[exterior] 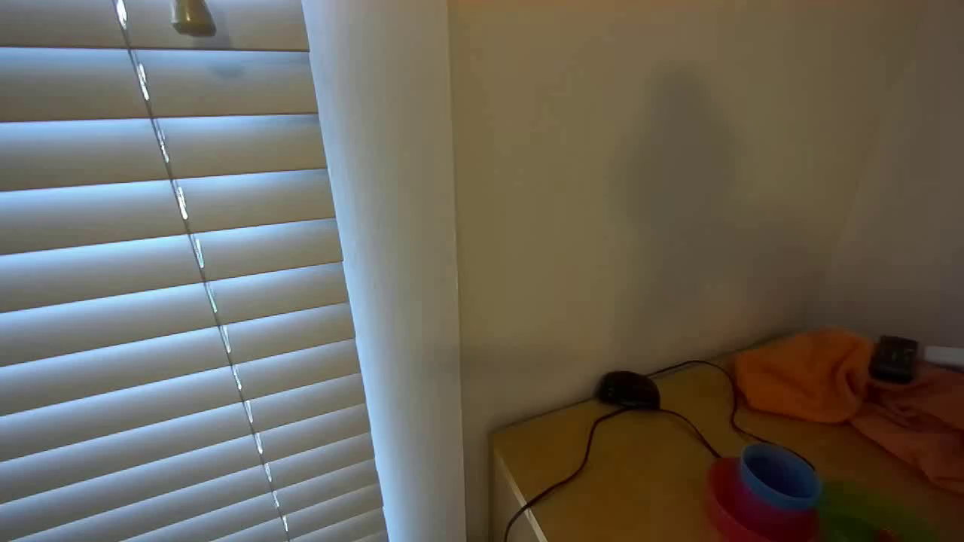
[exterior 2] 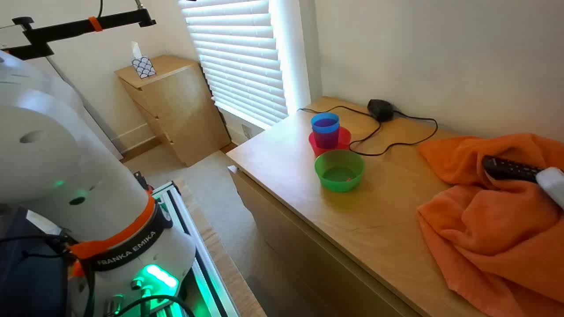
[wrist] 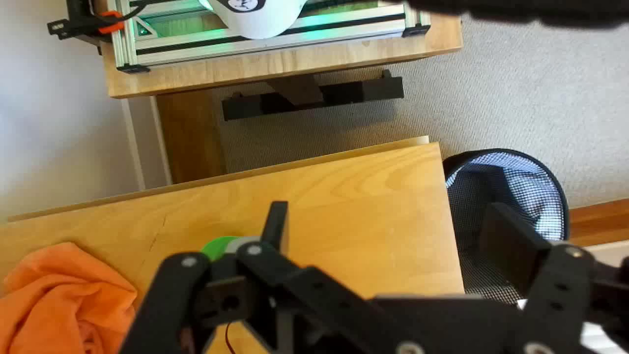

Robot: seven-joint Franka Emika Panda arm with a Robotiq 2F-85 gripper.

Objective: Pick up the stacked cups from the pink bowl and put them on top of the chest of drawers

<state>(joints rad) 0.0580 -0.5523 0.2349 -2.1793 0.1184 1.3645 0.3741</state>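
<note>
Locate the stacked cups (exterior 2: 326, 131) in both exterior views: blue above, purple below, standing upright in the pink bowl (exterior 2: 345, 138) on the bench (exterior 2: 282, 147). This bowl sits near the short edge nearest the window blind (exterior 2: 240, 57), between the front edge and the rear edge along the wall (exterior 2: 418, 53). The green bowl (exterior 2: 339, 174) sits just beside it, toward the front edge; whether the two touch, you cannot tell.

Check your hand (wrist: 393, 236) in the wrist view — its fingers (wrist: 277, 223) are spread wide, with the bench's short edge showing between them. The hand is well apart from the cups. One side of it covers part of the green bowl in that view. A mesh bin (wrist: 501, 182) stands just beyond the short edge, by the front corner.

Near the rear edge, toward the rear corner at the blind, note the black device (exterior 2: 380, 110) and its cable (exterior 2: 405, 144), which loops across the wood and over the short edge. Farther along from that edge you see the orange cloth (exterior 2: 493, 237) — the black remote (exterior 2: 506, 168) lies on it. Your arm (exterior 2: 66, 132) stands opposite the front edge.
</note>
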